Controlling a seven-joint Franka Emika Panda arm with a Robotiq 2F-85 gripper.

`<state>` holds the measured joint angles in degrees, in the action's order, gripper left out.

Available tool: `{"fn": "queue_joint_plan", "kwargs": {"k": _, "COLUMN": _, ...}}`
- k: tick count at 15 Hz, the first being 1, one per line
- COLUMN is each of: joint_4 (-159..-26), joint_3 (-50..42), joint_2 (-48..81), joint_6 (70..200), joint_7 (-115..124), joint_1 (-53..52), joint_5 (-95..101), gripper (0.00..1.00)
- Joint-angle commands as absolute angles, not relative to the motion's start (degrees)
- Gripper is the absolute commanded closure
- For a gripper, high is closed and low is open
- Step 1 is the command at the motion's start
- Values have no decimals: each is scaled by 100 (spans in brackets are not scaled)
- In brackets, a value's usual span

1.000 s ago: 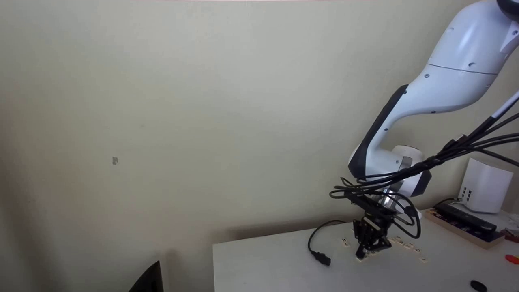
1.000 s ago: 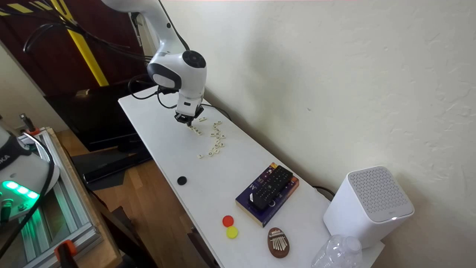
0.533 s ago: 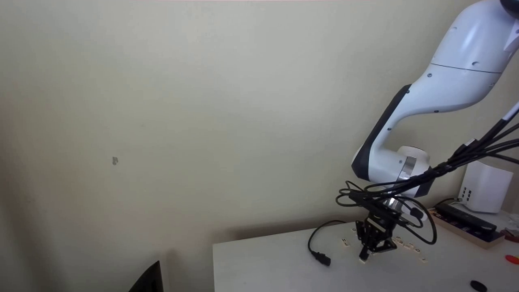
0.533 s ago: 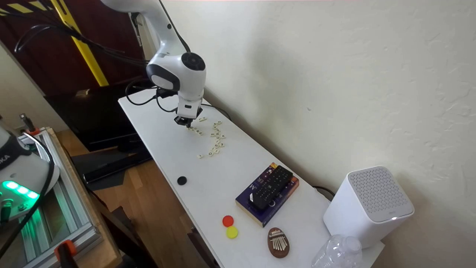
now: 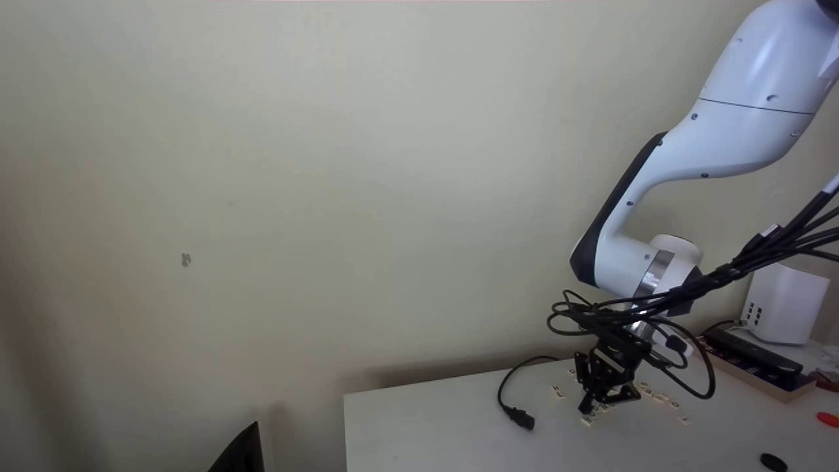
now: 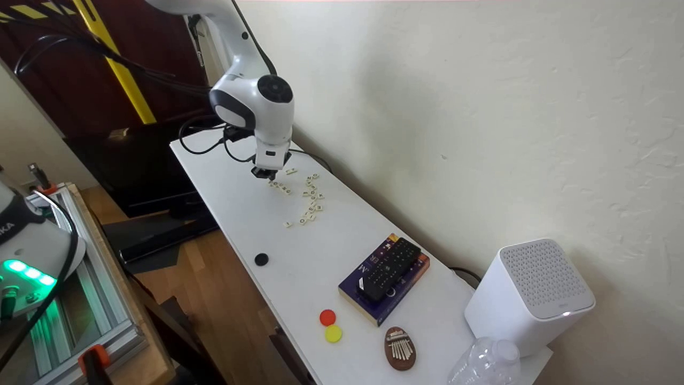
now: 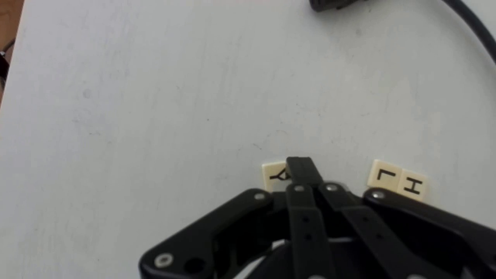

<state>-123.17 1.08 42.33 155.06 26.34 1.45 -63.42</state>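
Pressed together and pointing down: one pair of jaws, at the end of one white arm (image 5: pixel 727 144), low over the surface (image 5: pixel 419 432). Nearest to them, one Y tile (image 7: pixel 273 174), flat on the surface and partly hidden behind the jaws in the wrist view; cannot tell whether touched. Farther right there, edge to edge, two more: one L tile (image 7: pixel 381 176) and one H tile (image 7: pixel 411 186). In an exterior view, one short row of letter tiles (image 6: pixel 281 186), seemingly five, with the Y tile at the end by the jaws; past it, one loose scatter (image 6: pixel 313 193) of a dozen or more, too small for a sure count. Near the tiles, one black cable (image 7: pixel 473 23) ending in one plug (image 5: pixel 522 419).

Farther along the surface, in an exterior view: one black disc (image 6: pixel 261 259), one red disc (image 6: pixel 327 317) and, just beside that, one yellow disc (image 6: pixel 333 333); one book (image 6: pixel 405 280) with one black remote control (image 6: pixel 390 269) lying on top; one brown thumb piano (image 6: pixel 399 348); near the end, one white box-shaped device (image 6: pixel 534 299) and one clear bottle (image 6: pixel 486 366). Off the surface, one white robot housing (image 6: pixel 48 246) with three green lights (image 6: pixel 32 272) in sight, and two orange clamps (image 6: pixel 102 354).
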Motion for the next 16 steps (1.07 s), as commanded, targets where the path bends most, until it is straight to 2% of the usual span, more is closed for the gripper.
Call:
{"fn": "queue_joint_plan", "kwargs": {"k": 1, "joint_4": -12565, "joint_3": 167, "joint_2": 3942, "joint_6": 15619, "joint_7": 2216, "joint_1": 149, "joint_5": -6752, "gripper": 100}}
{"fn": "queue_joint_plan", "kwargs": {"k": 9, "joint_4": -12809, "joint_3": -298, "joint_2": 3821, "joint_6": 15601, "joint_7": 1964, "joint_1": -255, "joint_5": -5735, "gripper": 100}}
{"fn": "queue_joint_plan", "kwargs": {"k": 16, "joint_4": -12836, "joint_3": -284, "joint_2": 3799, "joint_6": 16315, "joint_7": 1495, "joint_1": -352, "joint_5": -4816, "gripper": 100}}
